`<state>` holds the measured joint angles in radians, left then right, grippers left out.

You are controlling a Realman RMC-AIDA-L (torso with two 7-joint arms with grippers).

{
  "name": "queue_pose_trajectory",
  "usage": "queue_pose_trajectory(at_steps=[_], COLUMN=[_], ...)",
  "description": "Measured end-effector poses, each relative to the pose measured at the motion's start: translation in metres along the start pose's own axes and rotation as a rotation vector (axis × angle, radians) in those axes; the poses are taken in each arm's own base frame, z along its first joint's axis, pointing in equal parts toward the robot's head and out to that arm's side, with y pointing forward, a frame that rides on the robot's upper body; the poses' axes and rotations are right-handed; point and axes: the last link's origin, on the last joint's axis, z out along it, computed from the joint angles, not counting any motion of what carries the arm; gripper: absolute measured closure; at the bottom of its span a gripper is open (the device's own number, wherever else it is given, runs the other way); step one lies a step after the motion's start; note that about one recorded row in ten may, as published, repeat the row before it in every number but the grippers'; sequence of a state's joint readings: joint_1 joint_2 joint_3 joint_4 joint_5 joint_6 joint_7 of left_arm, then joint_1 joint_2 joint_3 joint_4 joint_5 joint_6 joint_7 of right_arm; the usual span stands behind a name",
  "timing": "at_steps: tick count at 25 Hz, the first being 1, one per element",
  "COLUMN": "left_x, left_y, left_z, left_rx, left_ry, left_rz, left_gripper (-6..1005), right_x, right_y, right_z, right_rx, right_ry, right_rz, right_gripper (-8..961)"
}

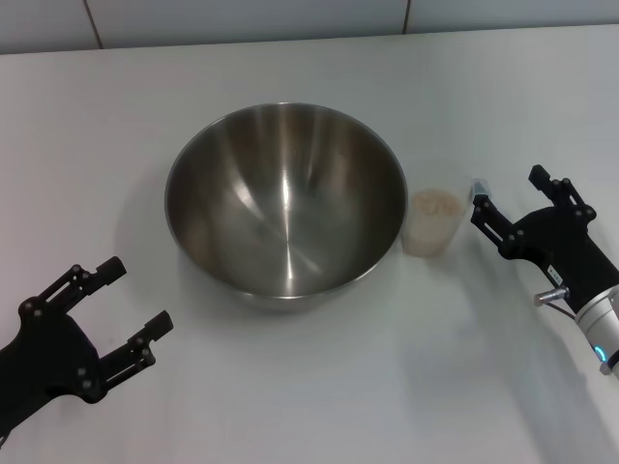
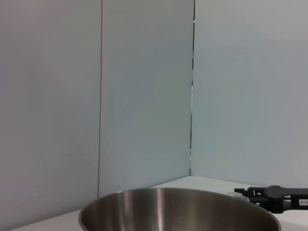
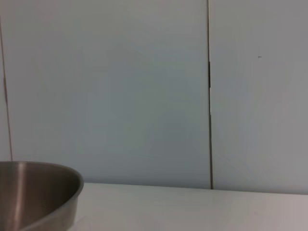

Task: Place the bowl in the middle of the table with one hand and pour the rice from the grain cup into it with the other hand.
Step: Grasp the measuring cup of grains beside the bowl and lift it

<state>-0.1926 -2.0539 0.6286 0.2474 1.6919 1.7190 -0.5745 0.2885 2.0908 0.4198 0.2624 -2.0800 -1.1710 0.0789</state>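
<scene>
the bowl (image 1: 285, 205) sits upright near the middle of the table (image 1: 387, 387), its shiny inside bare, with no grains in it. everything else can be placed from the bowl.

the grain cup (image 1: 431, 221) stands upright on the table just to the right of the bowl, close by the bowl's rim, though whether the two touch cannot be told. the rice (image 1: 434, 203) fills the cup up near its brim as a pale beige grainy mass.

the right gripper (image 1: 505, 196) is farther right again, beyond the cup from the bowl, low over the table. its fingers are spread apart and point toward the cup; the nearer fingertip is just beside the cup's far side, and it holds nothing. this gripper also shows in the left wrist view as a dark bar past the bowl's rim (image 2: 274, 196).

the left gripper (image 1: 126, 304) is in front of the bowl and to its left, apart from it, over bare table. its two fingers are spread apart, pointing toward the bowl, with nothing between them.

behind the bowl, the table's far edge meets a grey tiled wall (image 1: 242, 19). in the right wrist view, only a piece of the bowl's rim and outer side (image 3: 33, 192) shows against that wall, resting on the white tabletop.
</scene>
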Motion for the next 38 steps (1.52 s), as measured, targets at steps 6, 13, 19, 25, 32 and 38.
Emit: queue_pose_trajectory(at_steps=[6, 13, 19, 25, 32, 38], left_x=[0.0002, 0.0004, 0.0000, 0.0002, 0.0004, 0.0003], left_y=[0.0002, -0.0002, -0.0005, -0.0012, -0.0017, -0.0016], left_z=[0.0019, 0.0031, 0.0032, 0.0041, 0.0045, 0.0046], left_rx=[-0.003, -0.004, -0.003, -0.004, -0.004, -0.004], left_ry=[0.003, 0.003, 0.000, 0.000, 0.000, 0.000], left_rz=[0.001, 0.003, 0.004, 0.006, 0.008, 0.008], left_gripper=[201, 201, 201, 201, 201, 201], right_x=[-0.0013, -0.0021, -0.0040, -0.0046, -0.0048, -0.0050], right_y=[-0.0001, 0.0006, 0.0036, 0.0042, 0.0045, 0.0048], right_z=[0.0020, 0.0043, 0.0068, 0.0085, 0.0088, 0.0091], right_rx=[-0.003, -0.007, -0.023, -0.029, -0.029, -0.029], right_ry=[-0.003, -0.004, -0.012, -0.012, -0.012, -0.013], right_rz=[-0.004, -0.005, -0.006, -0.007, -0.006, -0.004], right_gripper=[141, 150, 271, 459, 833, 908])
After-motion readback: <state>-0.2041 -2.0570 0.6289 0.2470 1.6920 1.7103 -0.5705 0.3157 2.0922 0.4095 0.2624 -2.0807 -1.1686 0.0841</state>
